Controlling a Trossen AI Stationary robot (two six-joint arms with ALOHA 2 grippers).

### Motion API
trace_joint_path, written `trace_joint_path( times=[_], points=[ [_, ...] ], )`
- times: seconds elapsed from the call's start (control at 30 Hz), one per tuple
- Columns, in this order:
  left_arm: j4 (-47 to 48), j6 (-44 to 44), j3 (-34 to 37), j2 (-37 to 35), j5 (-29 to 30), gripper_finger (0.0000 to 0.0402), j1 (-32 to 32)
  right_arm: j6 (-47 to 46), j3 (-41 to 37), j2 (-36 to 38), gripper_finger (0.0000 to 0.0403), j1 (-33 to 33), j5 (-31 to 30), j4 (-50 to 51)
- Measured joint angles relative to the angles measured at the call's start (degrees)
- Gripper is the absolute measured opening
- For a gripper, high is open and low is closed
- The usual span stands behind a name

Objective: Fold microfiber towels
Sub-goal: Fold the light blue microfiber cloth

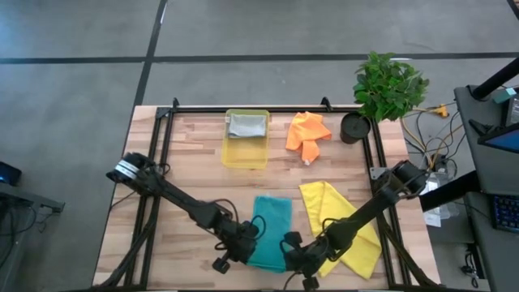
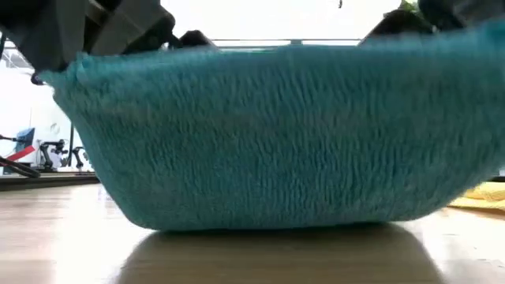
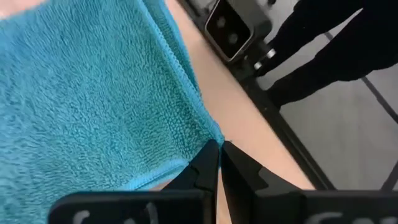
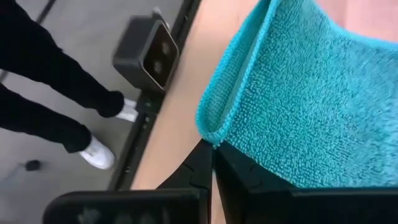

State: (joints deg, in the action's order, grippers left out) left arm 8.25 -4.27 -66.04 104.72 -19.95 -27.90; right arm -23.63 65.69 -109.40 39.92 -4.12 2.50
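A teal towel (image 1: 273, 227) lies near the table's front edge, its near edge raised. It fills the low view (image 2: 268, 142), sagging between its two held corners with its lower fold on the wood. My left gripper (image 1: 246, 237) (image 3: 217, 149) is shut on the near left corner. My right gripper (image 1: 293, 246) (image 4: 211, 149) is shut on the near right corner. A yellow towel (image 1: 340, 227) lies flat to the right, partly under my right arm. An orange towel (image 1: 308, 134) lies crumpled at the back. A grey towel (image 1: 247, 126) rests in a tray. My left gripper pinches the teal towel's near left corner (image 3: 210, 134) between its two fingers, slanting down from the table's left. The corner is lifted off the wood. One layer or several, I cannot tell. My right gripper pinches the near right corner (image 4: 214, 138) between its two fingers, slanting down from the table's right. The hemmed edge (image 4: 208, 115) curls over just beyond the fingers. The corner is raised, and the cloth's far part lies on the table.
A translucent yellow tray (image 1: 235, 154) stands at the back centre. A potted plant (image 1: 388, 85) stands at the back right corner. A small camera (image 4: 149, 53) sits at the table's near edge. A person's legs (image 4: 56, 106) stand beyond that edge.
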Motion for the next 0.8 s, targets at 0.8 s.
trace_joint_path(
  times=[0.8],
  points=[
    [1.0,1.8,3.8,-2.4,2.5,0.0,1.7,-11.0,-4.1,5.0,0.0008,-0.6,-6.5,-0.3]
  ],
)
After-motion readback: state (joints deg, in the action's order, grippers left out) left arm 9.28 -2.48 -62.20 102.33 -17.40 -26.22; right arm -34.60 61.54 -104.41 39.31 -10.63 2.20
